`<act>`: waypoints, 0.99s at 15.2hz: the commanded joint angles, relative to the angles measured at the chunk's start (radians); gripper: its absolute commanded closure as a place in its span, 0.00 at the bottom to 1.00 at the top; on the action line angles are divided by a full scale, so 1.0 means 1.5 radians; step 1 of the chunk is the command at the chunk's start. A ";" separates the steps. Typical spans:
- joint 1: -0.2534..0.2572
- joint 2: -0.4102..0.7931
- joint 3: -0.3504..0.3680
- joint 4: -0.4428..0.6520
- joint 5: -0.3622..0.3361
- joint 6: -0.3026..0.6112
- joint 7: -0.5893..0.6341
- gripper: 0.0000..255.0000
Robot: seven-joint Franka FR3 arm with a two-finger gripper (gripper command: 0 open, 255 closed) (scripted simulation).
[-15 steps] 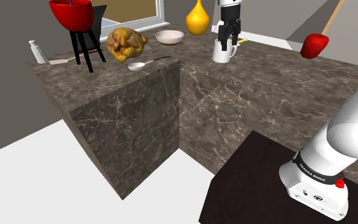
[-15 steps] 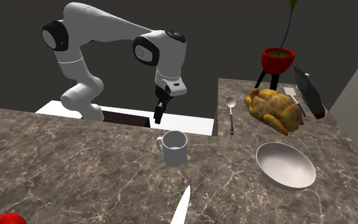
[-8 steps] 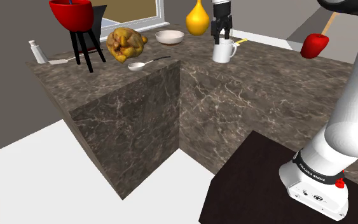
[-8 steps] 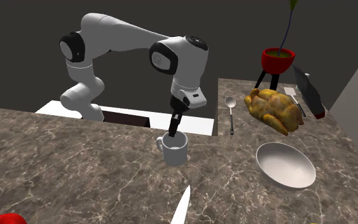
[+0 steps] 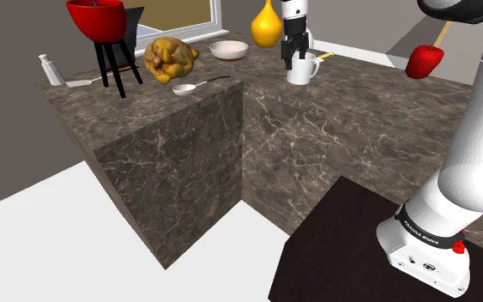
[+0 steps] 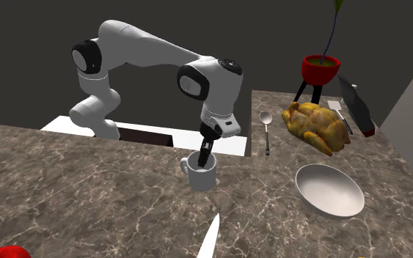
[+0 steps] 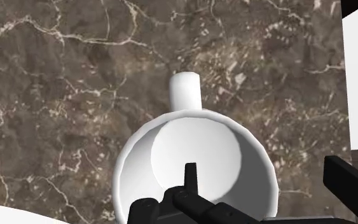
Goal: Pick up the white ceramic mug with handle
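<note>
Plainly upright, the white round mug with a loop handle (image 5: pixel 300 69) (image 6: pixel 202 174) (image 7: pixel 196 172) stands on the dark, white-veined stone-patterned surface (image 5: pixel 342 120) (image 6: pixel 87 183) (image 7: pixel 56 95), near one of its edges. The all-black two-finger pincer (image 5: pixel 292 58) (image 6: pixel 203 157) (image 7: pixel 263 168) is at the mug's rim, released. In the wrist view one finger (image 7: pixel 189 181) shows against the mug's hollow. The other (image 7: pixel 352 184) stands outside the mug's wall with a gap, so the mug is not held. Near the mug sits a shallow white round bowl (image 5: pixel 229 50) (image 6: pixel 329 189). Farther from the mug lie a silvery spoon (image 5: pixel 192 86) (image 6: pixel 265 121) and a golden-brown roast chicken (image 5: pixel 171 58) (image 6: pixel 316 124).
</note>
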State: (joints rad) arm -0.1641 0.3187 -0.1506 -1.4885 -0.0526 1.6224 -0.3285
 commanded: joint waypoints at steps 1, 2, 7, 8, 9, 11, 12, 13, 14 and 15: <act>-0.001 -0.001 0.000 -0.009 0.000 0.008 -0.001 0.00; -0.001 -0.001 0.000 -0.009 0.000 0.008 -0.001 0.00; -0.001 0.000 0.000 -0.007 0.000 0.008 -0.001 1.00; -0.001 0.000 0.000 -0.007 0.000 0.008 -0.001 1.00; -0.001 0.000 0.000 -0.007 0.000 0.008 -0.001 1.00; -0.001 0.000 0.000 -0.008 0.000 0.008 -0.001 1.00; -0.001 -0.001 0.000 -0.009 0.000 0.008 -0.001 1.00; -0.001 -0.002 0.000 0.000 0.000 0.000 -0.001 1.00; -0.001 -0.002 -0.001 0.008 0.000 -0.009 -0.002 1.00; -0.001 -0.002 -0.001 0.017 0.000 -0.018 -0.003 1.00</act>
State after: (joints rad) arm -0.1656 0.3177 -0.1515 -1.4721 -0.0528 1.6057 -0.3318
